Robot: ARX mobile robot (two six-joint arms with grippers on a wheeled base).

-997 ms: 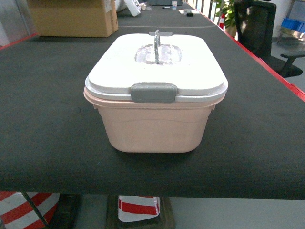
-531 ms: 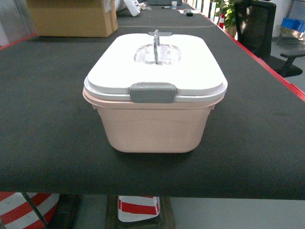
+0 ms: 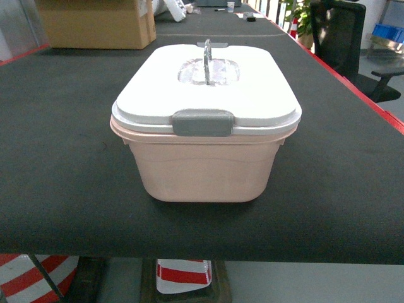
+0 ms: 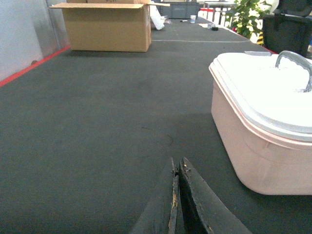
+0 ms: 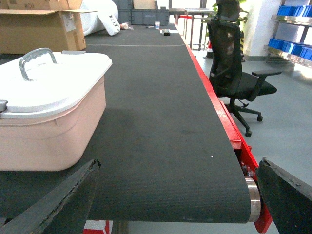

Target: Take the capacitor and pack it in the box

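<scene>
The pale pink box [image 3: 205, 167] stands in the middle of the black conveyor belt, white lid on, grey clip facing me and grey handle [image 3: 207, 60] upright. It also shows in the left wrist view as the box [image 4: 253, 141] at right, and in the right wrist view as the box [image 5: 48, 131] at left. My left gripper [image 4: 177, 163] is shut with nothing between its tips, low over the belt, left of the box. My right gripper [image 5: 179, 165] stands wide open and empty near the belt's front end. No capacitor is in view. Neither gripper shows in the head view.
A brown cardboard box [image 3: 95, 25] sits at the far left of the belt. The belt's red right edge [image 5: 222, 112] and end roller [image 5: 251, 197] lie close to my right gripper. A black office chair [image 5: 234, 68] stands on the floor to the right, blue bins [image 5: 292, 46] behind it.
</scene>
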